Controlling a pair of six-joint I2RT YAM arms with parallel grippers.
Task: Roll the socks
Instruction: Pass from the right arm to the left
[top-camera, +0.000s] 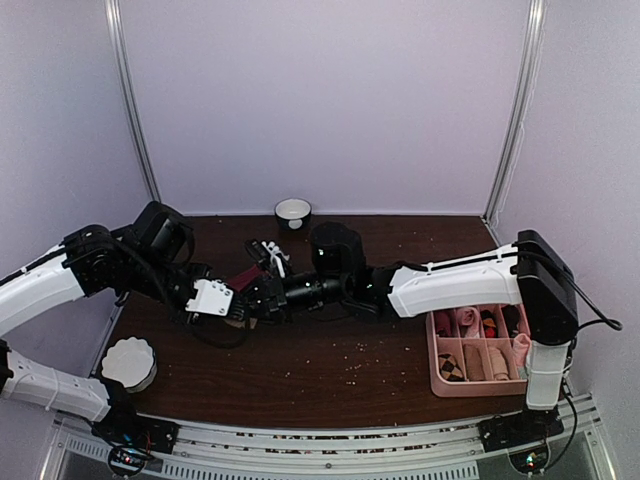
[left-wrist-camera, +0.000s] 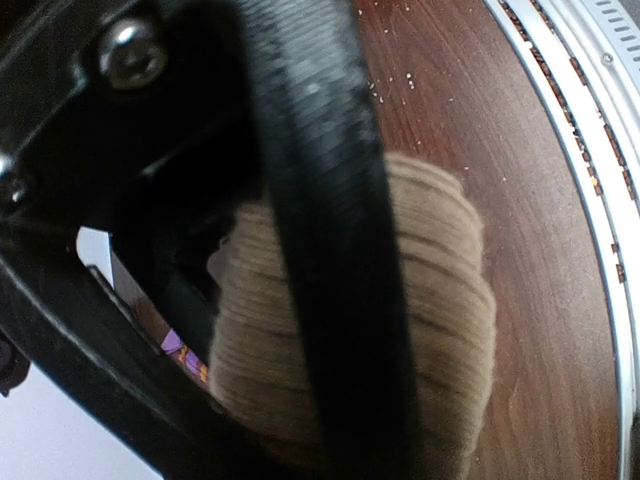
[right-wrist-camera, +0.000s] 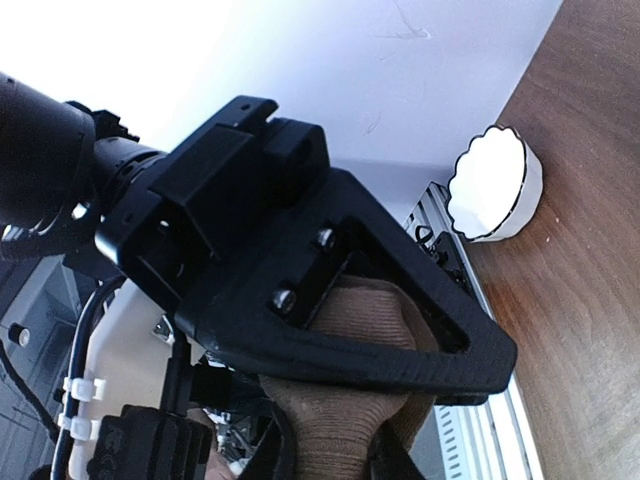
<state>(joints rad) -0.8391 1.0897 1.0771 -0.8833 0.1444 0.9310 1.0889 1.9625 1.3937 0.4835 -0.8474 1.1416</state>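
Observation:
The socks are bundled between my two grippers at the table's left middle. In the top view a dark red patch (top-camera: 243, 277) and a small bit of the tan sock show between the black fingers. In the left wrist view the tan sock (left-wrist-camera: 445, 300) is a ribbed roll held above the wood, and a purple-striped bit (left-wrist-camera: 172, 346) peeks out beneath it. My left gripper (top-camera: 222, 298) (left-wrist-camera: 300, 380) is closed against the roll, one black finger (left-wrist-camera: 320, 230) crossing it. My right gripper (top-camera: 258, 296) (right-wrist-camera: 340, 455) pinches the tan sock (right-wrist-camera: 350, 420) between its fingers, just under the left gripper's triangular finger (right-wrist-camera: 400, 335).
A pink divided tray (top-camera: 436, 362) of small rolled socks stands at the right front. A white fluted bowl (top-camera: 130, 362) (right-wrist-camera: 497, 185) sits at the left front. A dark-rimmed cup (top-camera: 293, 212) is at the back wall. Crumbs dot the table.

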